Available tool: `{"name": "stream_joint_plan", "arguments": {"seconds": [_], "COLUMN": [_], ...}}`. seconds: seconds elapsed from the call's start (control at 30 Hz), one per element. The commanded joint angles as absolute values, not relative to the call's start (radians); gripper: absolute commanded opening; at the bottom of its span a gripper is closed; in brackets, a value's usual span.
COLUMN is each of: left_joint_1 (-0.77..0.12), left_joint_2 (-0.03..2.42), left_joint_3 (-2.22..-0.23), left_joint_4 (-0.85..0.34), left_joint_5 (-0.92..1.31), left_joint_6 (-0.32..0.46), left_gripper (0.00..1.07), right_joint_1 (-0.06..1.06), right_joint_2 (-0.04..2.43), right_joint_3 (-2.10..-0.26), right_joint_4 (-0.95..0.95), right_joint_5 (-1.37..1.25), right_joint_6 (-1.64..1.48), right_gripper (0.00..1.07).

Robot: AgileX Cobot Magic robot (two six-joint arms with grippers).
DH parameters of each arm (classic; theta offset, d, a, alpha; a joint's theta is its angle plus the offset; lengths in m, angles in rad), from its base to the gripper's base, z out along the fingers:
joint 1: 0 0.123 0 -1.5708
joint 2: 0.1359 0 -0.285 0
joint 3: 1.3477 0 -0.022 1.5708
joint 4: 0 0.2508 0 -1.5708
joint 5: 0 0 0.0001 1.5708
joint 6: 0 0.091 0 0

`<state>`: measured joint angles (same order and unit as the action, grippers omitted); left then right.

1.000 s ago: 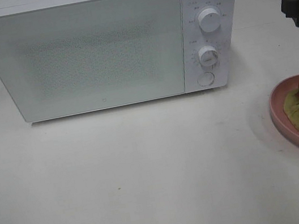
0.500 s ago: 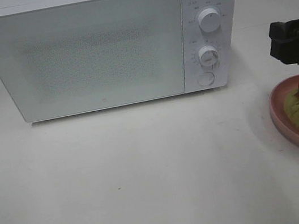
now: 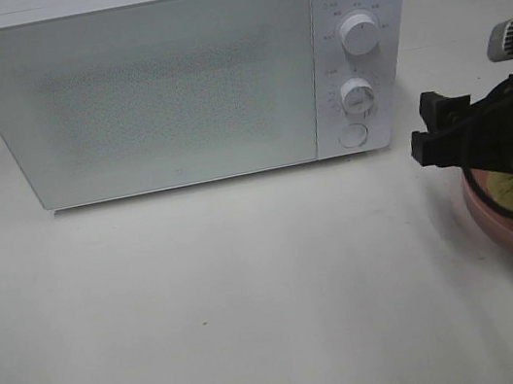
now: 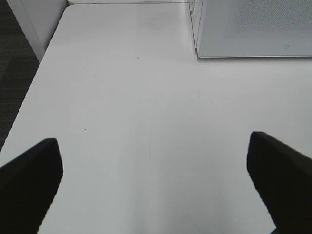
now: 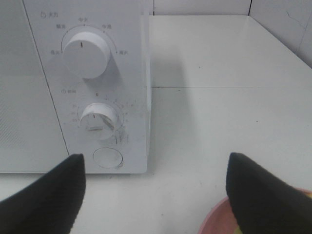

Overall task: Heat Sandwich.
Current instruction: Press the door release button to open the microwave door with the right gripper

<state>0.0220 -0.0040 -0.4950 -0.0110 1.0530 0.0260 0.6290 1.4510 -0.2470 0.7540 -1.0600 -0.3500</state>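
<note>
Hovering by pink plate, right end effector spread wide, empty; left end effector also spread

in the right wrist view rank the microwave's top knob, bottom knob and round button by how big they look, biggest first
1. top knob, largest
2. bottom knob, somewhat smaller
3. round button, smallest
All three sit on the same microwave panel, so nearness to the camera hardly skews the order.

The right claw and the left claw both gape wide and hold nothing.
</note>
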Motion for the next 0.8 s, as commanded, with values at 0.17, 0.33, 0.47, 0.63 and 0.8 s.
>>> {"name": "stream_joint_plan", "arguments": {"seconds": [0.17,0.33,0.47,0.63,0.8], "left_joint_1": [0.025,0.025,0.025,0.025,0.025], "left_joint_2": [-0.032,-0.032,-0.032,-0.032,-0.032], "left_joint_3": [-0.493,-0.493,-0.493,-0.493,-0.493], "left_joint_4": [-0.018,-0.018,-0.018,-0.018,-0.018], "left_joint_5": [1.037,1.037,1.037,1.037,1.037], "left_joint_6": [0.025,0.025,0.025,0.025,0.025], "left_gripper": [0.98,0.98,0.98,0.98,0.98], "right_joint_1": [0.693,0.693,0.693,0.693,0.693], "right_joint_2": [1.571,1.616,1.62,1.62,1.62], "right_joint_3": [-0.247,-0.247,-0.247,-0.247,-0.247], "right_joint_4": [0.799,0.799,0.799,0.799,0.798], "right_joint_5": [-1.143,-1.157,-1.159,-1.159,-1.147], "right_joint_6": [-0.278,-0.247,-0.247,-0.162,0.054], "right_gripper": [0.76,0.75,0.74,0.74,0.74]}}
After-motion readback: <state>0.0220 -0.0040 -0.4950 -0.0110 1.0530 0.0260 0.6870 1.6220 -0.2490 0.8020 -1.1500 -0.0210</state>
